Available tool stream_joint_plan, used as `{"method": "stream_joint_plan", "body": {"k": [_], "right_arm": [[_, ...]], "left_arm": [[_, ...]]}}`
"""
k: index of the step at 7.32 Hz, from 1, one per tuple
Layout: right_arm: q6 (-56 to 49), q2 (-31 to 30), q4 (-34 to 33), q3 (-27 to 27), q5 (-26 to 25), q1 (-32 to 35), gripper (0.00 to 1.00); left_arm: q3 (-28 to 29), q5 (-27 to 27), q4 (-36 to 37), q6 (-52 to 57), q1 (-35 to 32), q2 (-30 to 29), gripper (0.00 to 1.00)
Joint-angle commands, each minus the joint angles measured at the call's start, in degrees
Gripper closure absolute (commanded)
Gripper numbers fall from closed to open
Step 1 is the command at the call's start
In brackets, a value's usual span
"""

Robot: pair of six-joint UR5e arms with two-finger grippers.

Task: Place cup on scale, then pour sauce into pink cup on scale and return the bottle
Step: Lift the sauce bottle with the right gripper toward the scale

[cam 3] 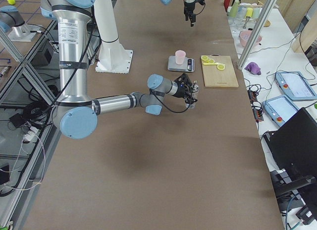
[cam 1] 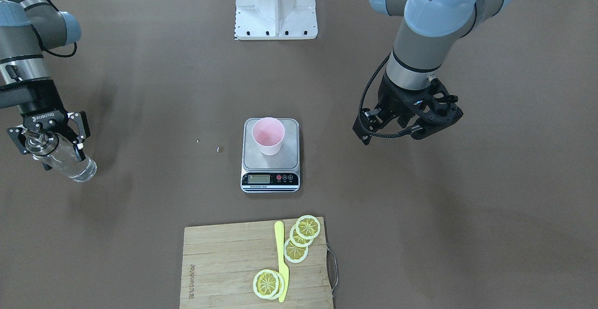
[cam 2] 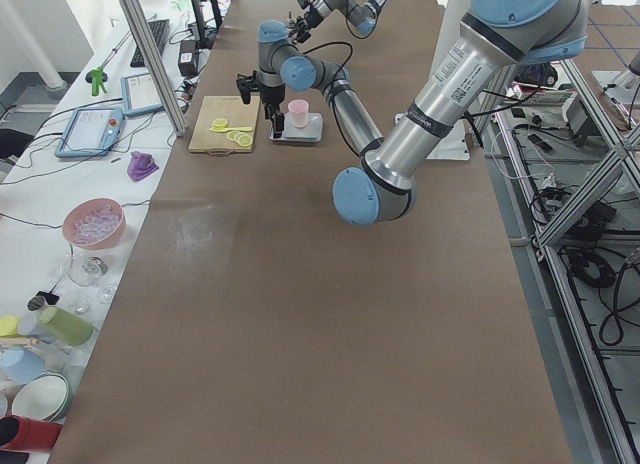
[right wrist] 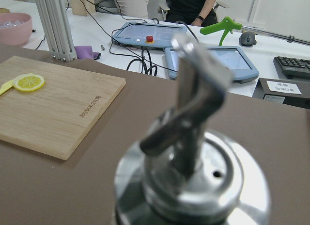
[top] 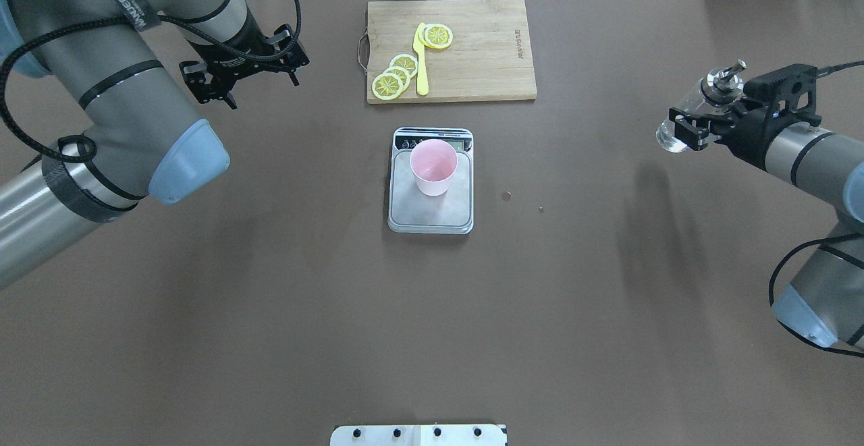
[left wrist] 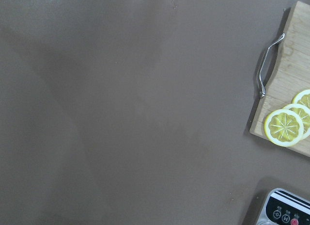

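Observation:
The pink cup [cam 1: 268,136] stands upright on the silver platform of the scale [cam 1: 290,155], mid-table; both also show in the overhead view, the cup [top: 433,166] on the scale [top: 432,215]. My right gripper [cam 1: 49,143] is shut on the neck of the clear glass bottle [cam 1: 72,165] and holds it tilted above the table, far out to the robot's right of the scale. Its metal spout [right wrist: 193,104] fills the right wrist view. Clear liquid shows in the bottle's base [top: 671,134]. My left gripper [top: 246,75] is open and empty, raised on the robot's left of the scale.
A wooden cutting board [top: 486,48] with lemon slices [top: 388,85] and a yellow knife [top: 421,61] lies beyond the scale. Small droplets [top: 506,195] lie on the brown table to the robot's right of the scale. The robot's white base plate [cam 1: 276,5] is at the near edge.

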Motion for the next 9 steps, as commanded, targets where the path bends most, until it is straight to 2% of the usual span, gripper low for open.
{"method": "stream_joint_plan", "body": {"k": [1, 2, 3, 4, 5, 7, 9], "right_arm": [[-3.17, 4.13, -12.68, 3.80, -4.53, 0.13, 1.00], [-8.50, 4.84, -19.29, 7.74, -8.41, -1.62, 1.00], [-9.51, 5.90, -23.10, 9.79, -8.71, -1.72, 1.00], [-12.40, 6.43, -24.00, 10.76, -10.97, -3.11, 1.00], [-12.69, 6.70, -25.32, 11.56, -15.95, -6.78, 1.00], [-12.69, 9.41, -31.28, 12.79, -29.21, -16.71, 1.00], [-14.17, 9.60, -36.73, 13.93, -37.07, -21.66, 1.00]], "left_arm": [[-0.25, -0.07, 0.09, 0.97, -1.00, 0.59, 0.02], [-0.25, -0.16, -0.08, 2.11, -1.53, 1.46, 0.02], [-0.25, -0.16, -0.26, 2.47, -2.58, 2.52, 0.02], [-0.34, -1.12, -0.09, 3.08, -3.90, 3.05, 0.02], [-0.51, -2.78, -0.09, 3.52, -5.22, 4.71, 0.02], [-1.56, -2.88, -0.26, 4.74, -6.89, 8.14, 0.02], [-1.83, -4.98, -1.39, 5.89, -8.56, 11.04, 0.02]]}}
